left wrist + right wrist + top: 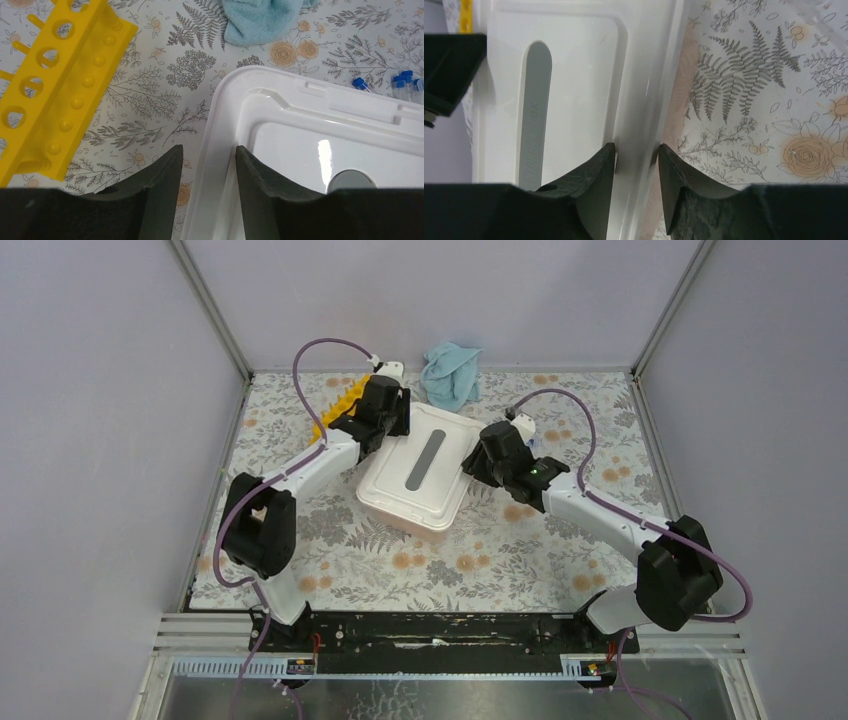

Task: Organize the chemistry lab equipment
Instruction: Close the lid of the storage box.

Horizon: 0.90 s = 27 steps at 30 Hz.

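We flank the white box lid (395, 485), seemingly to handle it level: left gripper (209, 162) loose astride its rim, right gripper (636, 157) astride too, clamped or not unclear.

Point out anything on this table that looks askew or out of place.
The blue-capped tubes lie loose on the tablecloth beside the white lidded box, not in the yellow rack, which sits slanted at the back left. The box is skewed too, and a blue cloth lies crumpled behind it.
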### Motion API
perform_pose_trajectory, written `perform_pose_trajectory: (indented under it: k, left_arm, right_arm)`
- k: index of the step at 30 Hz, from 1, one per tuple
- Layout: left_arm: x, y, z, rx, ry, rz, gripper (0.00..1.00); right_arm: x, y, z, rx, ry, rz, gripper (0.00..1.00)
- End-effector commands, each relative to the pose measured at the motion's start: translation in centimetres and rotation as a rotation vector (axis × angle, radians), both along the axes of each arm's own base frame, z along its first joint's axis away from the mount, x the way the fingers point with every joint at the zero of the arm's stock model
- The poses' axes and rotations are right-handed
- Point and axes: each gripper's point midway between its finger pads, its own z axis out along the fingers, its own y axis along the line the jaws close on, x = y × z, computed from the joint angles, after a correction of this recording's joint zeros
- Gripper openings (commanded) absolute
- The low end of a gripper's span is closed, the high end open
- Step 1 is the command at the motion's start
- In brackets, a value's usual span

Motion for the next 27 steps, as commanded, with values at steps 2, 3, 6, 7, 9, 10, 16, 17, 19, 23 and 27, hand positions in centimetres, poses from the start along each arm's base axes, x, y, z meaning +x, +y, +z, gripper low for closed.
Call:
perform_pose_trajectory:
  k: [2, 3, 6, 7, 9, 10, 16, 17, 19, 23, 27]
  left_arm:
    - [-1.0, -1.0, 3.4, -0.047, -0.019, -0.017, 0.53]
    - [-0.9, -0.9, 4.4, -0.055, -0.035, -0.010, 0.53]
    - [-0.8, -0.7, 7.4, -0.077, -0.083, 0.011, 0.56]
    - [-0.8, -0.5, 8.2, -0.083, -0.097, 0.019, 0.56]
    - [-0.9, -0.3, 10.1, -0.097, -0.126, 0.032, 0.56]
    - [-1.0, -0.1, 10.9, -0.106, -0.140, 0.038, 0.56]
    - [-3.8, 1.7, 14.9, -0.189, -0.201, 0.100, 0.57]
    - [-4.5, 2.1, 15.1, -0.208, -0.205, 0.116, 0.57]
    - [-6.3, 2.8, 15.2, -0.260, -0.214, 0.144, 0.57]
    - [-10.0, 3.5, 14.3, -0.330, -0.211, 0.177, 0.56]
    - [-13.2, 3.6, 12.8, -0.349, -0.186, 0.190, 0.56]
  right_arm:
    - [-2.7, 1.0, -0.2, -0.120, 0.060, 0.164, 0.46]
    - [-2.6, 0.9, 0.1, -0.134, 0.050, 0.169, 0.47]
    - [-2.1, 0.4, 1.3, -0.160, 0.014, 0.170, 0.48]
    - [-2.0, 0.2, 1.5, -0.170, 0.009, 0.168, 0.48]
    - [-1.8, -0.3, 1.9, -0.184, 0.000, 0.167, 0.48]
    - [-1.6, -0.7, 2.1, -0.190, -0.006, 0.161, 0.48]
    - [-0.5, -4.0, 4.5, -0.225, -0.071, 0.106, 0.48]
    - [-0.2, -4.7, 5.1, -0.236, -0.090, 0.092, 0.48]
    - [0.6, -5.7, 6.4, -0.258, -0.127, 0.077, 0.48]
    - [2.3, -6.6, 8.9, -0.271, -0.179, 0.069, 0.48]
    - [3.9, -6.3, 10.0, -0.269, -0.204, 0.083, 0.48]
